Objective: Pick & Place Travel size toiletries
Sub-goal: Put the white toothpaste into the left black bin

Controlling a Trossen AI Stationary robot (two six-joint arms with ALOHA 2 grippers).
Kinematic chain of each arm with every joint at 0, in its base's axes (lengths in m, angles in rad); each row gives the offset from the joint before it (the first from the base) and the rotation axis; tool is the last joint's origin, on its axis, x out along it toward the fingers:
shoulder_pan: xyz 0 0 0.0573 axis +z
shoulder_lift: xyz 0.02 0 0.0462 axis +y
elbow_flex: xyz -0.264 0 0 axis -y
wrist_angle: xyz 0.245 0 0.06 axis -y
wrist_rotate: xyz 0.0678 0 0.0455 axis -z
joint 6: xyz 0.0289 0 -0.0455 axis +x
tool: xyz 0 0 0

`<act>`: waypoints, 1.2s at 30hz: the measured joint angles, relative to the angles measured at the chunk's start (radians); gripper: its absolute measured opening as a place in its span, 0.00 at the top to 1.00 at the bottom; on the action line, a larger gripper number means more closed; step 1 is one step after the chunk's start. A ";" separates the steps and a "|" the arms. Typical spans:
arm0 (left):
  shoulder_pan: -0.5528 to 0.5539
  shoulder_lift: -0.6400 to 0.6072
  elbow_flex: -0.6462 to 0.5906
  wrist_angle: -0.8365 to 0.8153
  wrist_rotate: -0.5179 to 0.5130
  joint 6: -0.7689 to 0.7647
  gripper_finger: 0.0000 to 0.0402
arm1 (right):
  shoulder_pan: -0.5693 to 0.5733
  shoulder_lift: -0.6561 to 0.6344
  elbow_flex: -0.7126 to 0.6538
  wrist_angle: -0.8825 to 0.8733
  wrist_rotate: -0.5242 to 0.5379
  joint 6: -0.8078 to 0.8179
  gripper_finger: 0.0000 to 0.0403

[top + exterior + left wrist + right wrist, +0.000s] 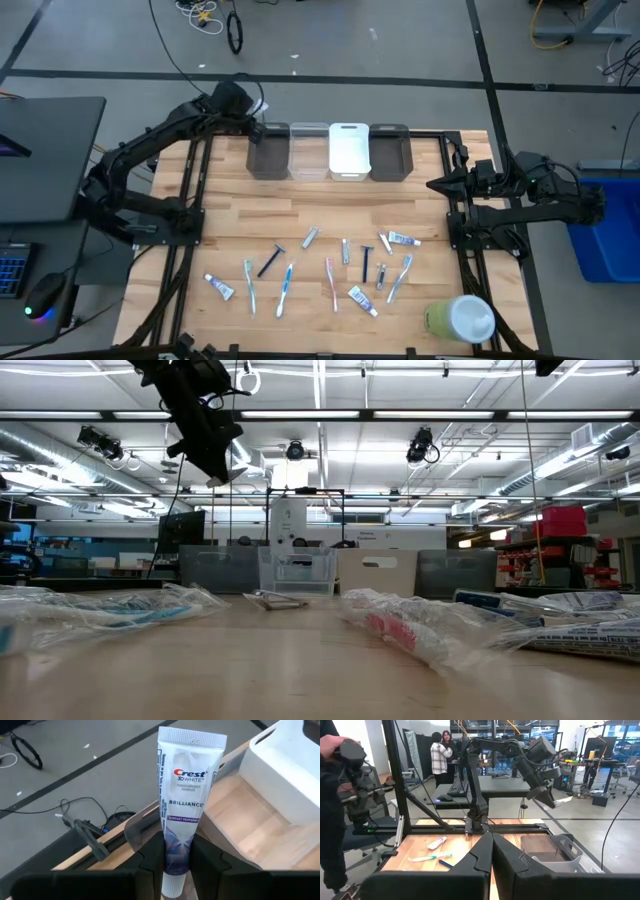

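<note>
My left gripper (252, 129) is raised over the table's far left corner, beside the leftmost dark grey bin (268, 152), and is shut on a white Crest toothpaste tube (186, 785). From the right wrist view the tube (563, 800) sticks out of that gripper in mid-air. Several other travel size toiletries lie flat on the near half of the wooden table: toothbrushes (286, 285), small tubes (221, 288) and black razors (270, 262). My right gripper (437, 185) waits shut and holding nothing at the table's right edge. My left gripper pinches the tube's lower body (176, 851), just above the cap end, between its two fingers (151, 862). The fingers slant down toward the far edge and lie along the tube. The tube's flat crimped end (192, 740) points away from the gripper, lifted clear of everything.
Four bins stand in a row at the far edge: dark grey, clear (309, 150), white (349, 150), dark grey (389, 152). A large green-and-white round container (461, 318) lies at the near right corner. People stand in the room beyond the table (440, 757).
</note>
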 joint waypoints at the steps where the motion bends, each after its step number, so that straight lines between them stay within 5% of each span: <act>1: 0.004 0.012 0.006 -0.002 0.000 0.000 0.79 | 0.000 0.000 0.000 0.000 0.000 0.000 0.97; 21: 0.012 0.335 0.027 -0.021 0.033 -0.007 0.79 | 0.000 0.000 0.000 0.000 0.000 0.000 0.97; 36: 0.004 0.360 0.019 -0.072 0.075 -0.083 0.79 | 0.000 0.000 0.000 0.000 0.000 0.000 0.97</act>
